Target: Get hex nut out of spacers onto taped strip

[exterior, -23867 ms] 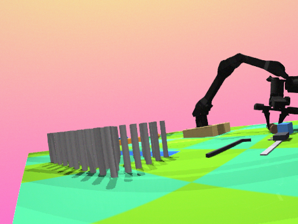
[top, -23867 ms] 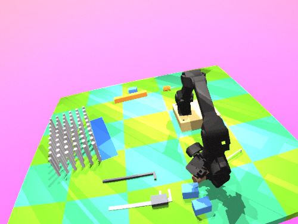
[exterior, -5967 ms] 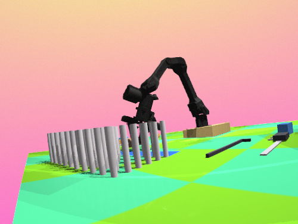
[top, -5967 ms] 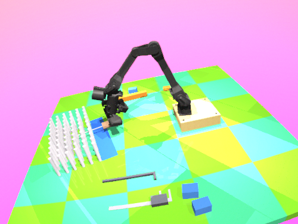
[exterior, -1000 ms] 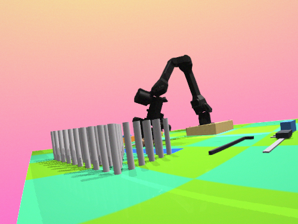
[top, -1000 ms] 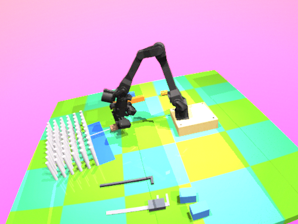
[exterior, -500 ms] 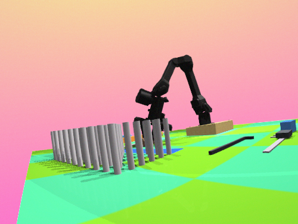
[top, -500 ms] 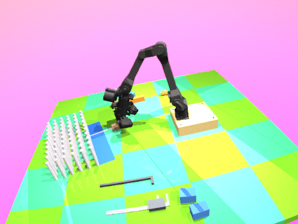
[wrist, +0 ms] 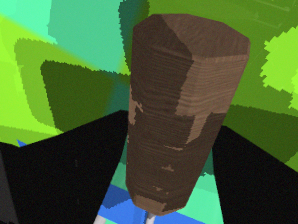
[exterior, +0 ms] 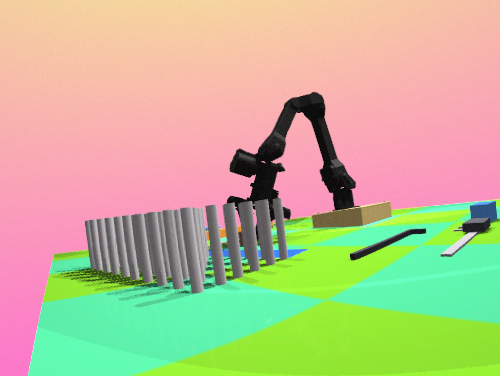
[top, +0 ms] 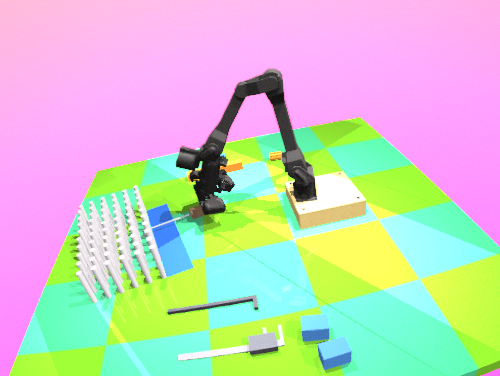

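My gripper [top: 199, 211] [wrist: 171, 127] is shut on a brown wooden handle [top: 195, 213] [wrist: 165, 95], low over the table on the arm's side of the blue taped strip [top: 172, 255] [exterior: 296, 252]. A thin metal rod [top: 172, 221] runs from the handle across the strip to the front row of the spacers. The standing metal spacers [top: 159, 264] [exterior: 193, 250] form a dense upright field. The rod's far end is hidden among them, and I cannot make out the hex nut in any view.
A black hex key [top: 212, 304] [exterior: 382, 245] and a caliper [top: 262, 343] [exterior: 457, 245] lie to the side. Blue blocks [top: 314, 328] [top: 335, 353] lie beyond the caliper. Orange items [top: 234, 167] [top: 275, 156] lie behind the hand and near the wooden base [top: 332, 218] [exterior: 337, 218].
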Controlling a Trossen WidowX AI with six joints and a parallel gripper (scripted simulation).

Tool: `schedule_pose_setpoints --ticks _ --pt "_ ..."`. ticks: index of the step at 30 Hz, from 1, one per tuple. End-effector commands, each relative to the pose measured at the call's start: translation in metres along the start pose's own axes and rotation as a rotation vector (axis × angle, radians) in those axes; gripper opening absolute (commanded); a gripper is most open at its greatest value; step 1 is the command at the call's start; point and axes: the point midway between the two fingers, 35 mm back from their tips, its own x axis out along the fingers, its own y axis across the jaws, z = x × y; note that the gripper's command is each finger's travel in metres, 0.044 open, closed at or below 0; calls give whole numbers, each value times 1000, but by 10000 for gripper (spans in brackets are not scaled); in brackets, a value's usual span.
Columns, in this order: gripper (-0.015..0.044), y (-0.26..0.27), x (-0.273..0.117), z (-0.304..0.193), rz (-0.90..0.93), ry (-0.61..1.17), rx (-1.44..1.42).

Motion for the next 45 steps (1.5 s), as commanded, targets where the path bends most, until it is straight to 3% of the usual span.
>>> schedule_pose_setpoints --ticks 1,45 --pt "0 0 -1 2 0 3 -3" --pt "0 0 -9 32 0 -1 -4"
